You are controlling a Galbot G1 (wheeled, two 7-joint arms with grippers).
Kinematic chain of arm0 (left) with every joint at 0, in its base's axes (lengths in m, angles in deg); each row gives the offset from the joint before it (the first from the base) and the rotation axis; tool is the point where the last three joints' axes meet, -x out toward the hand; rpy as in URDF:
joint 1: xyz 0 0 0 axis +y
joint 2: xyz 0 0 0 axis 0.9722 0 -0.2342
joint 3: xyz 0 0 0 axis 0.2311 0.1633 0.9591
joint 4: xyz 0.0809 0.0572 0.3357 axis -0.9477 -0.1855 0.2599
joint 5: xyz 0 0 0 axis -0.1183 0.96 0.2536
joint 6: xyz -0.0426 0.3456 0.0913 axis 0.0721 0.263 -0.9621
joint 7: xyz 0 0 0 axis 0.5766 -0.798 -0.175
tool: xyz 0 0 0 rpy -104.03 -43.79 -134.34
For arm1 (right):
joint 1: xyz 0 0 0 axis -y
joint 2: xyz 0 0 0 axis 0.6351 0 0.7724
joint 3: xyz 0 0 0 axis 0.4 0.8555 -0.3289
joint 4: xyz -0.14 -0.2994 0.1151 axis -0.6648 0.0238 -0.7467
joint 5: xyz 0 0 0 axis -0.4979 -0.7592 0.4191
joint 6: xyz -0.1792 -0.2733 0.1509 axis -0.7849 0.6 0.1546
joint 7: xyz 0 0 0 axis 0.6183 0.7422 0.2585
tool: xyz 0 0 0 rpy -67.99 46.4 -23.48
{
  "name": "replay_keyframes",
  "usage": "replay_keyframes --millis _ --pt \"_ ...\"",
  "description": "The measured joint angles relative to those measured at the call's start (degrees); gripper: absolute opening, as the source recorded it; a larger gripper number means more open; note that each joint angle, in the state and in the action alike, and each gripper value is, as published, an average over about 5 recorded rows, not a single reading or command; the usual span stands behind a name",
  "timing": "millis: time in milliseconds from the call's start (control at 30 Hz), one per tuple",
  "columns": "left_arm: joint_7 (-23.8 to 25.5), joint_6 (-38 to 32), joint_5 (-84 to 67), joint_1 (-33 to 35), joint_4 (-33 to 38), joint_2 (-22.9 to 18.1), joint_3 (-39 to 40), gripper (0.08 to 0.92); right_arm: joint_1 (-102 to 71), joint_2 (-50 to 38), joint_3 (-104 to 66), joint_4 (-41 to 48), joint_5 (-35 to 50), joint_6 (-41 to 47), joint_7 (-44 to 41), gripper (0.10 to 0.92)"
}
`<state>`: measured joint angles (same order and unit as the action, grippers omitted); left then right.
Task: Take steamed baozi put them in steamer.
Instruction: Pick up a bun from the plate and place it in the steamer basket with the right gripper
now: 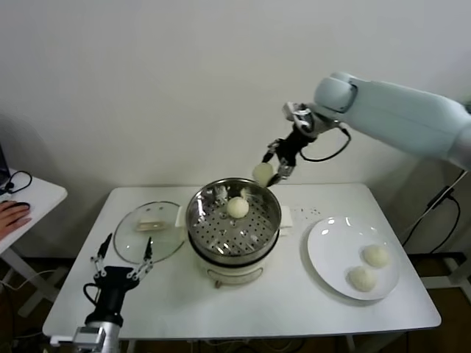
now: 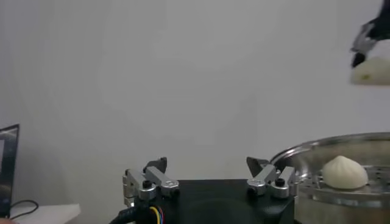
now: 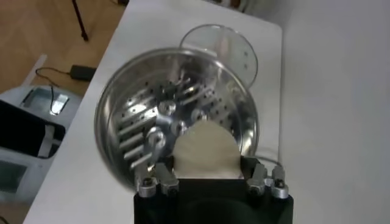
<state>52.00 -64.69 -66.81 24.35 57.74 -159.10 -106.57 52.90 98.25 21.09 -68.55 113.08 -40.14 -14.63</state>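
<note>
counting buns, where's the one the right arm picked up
In the head view that baozi hangs in the right claw, in the air over the far right rim of the steamer.

1. We see even, bright, soft light, apparently from overhead.
2. The steamer (image 1: 233, 224) glints along its rim; the white plate (image 1: 335, 254) shows small highlights at its 11 o'clock edge.
3. Shadows beneath the steamer stay faint.
4. The right wrist view's held baozi (image 3: 205, 150) looks soft-focused.
5. The left wrist view's wall is dim and grey.
</note>
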Motion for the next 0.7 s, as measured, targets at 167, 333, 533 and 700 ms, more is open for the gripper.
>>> replay_keyframes --millis 167,333,533,700 --pt "0.0 -0.2 -0.1 0.7 0.4 0.5 -0.6 0.823 -3.1 5.6 -0.3 2.8 0.0 0.8 1.0 0.704" --pt "0.0 -0.3 -0.1 0.8 0.5 0.5 -0.7 0.823 -6.8 9.4 -0.5 4.9 -1.1 1.1 1.5 0.704" --pt "0.0 -0.2 -0.1 0.5 0.6 0.4 -0.8 0.823 -10.6 11.8 -0.6 6.8 -3.0 1.1 1.7 0.704" --pt "0.0 -0.3 -0.4 0.6 0.2 0.5 -1.2 0.823 -13.0 13.5 -1.0 7.9 -4.5 1.0 1.8 0.704"
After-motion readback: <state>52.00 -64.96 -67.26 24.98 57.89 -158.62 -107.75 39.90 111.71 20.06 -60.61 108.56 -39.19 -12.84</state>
